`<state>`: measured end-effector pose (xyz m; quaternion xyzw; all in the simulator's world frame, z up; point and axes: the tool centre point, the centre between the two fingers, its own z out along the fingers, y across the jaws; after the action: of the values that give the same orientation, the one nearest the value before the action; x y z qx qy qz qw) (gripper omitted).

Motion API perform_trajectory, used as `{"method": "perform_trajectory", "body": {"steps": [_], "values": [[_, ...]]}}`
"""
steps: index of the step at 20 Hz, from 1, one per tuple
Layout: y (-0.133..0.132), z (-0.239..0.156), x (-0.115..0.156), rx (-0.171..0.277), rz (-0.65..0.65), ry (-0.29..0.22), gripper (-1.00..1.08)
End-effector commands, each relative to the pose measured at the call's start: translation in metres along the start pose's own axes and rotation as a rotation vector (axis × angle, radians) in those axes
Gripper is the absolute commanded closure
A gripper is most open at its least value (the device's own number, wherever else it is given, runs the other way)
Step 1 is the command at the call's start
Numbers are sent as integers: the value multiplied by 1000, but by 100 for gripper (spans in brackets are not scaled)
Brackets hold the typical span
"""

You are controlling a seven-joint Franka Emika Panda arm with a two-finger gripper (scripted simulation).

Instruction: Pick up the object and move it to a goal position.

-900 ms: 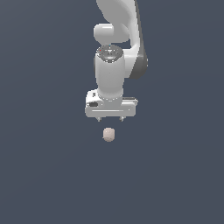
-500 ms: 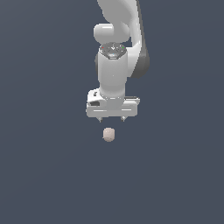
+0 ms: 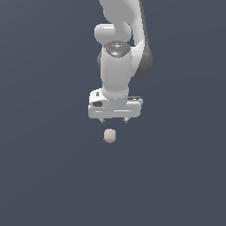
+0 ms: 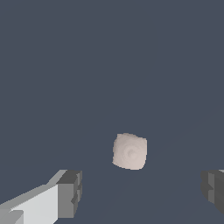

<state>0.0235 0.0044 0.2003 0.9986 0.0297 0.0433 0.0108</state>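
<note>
The white gripper (image 3: 114, 120) hangs just above the object (image 3: 109, 136), its fingers spread wide with nothing between them. The object, a pale beige-pink stub, sits on the plain dark grey floor (image 3: 48, 176), clear of both fingertips (image 4: 70, 193); in the wrist view it (image 4: 129, 151) lies between their lines. No writing or label shows anywhere.
</note>
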Motion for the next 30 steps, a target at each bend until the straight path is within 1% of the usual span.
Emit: {"method": "perform_trajectory", "body": {"steps": [1, 6, 12, 15, 19, 25, 30], "values": [[0, 4, -1, 1, 5, -3, -92], [4, 28, -5, 7, 45, -22, -92], [11, 77, -18, 15, 128, -61, -92], [14, 95, -23, 16, 160, -76, -92], [16, 108, -28, 16, 182, -87, -92], [16, 111, -28, 16, 181, -88, -92], [16, 132, -31, 16, 183, -88, -92]]}}
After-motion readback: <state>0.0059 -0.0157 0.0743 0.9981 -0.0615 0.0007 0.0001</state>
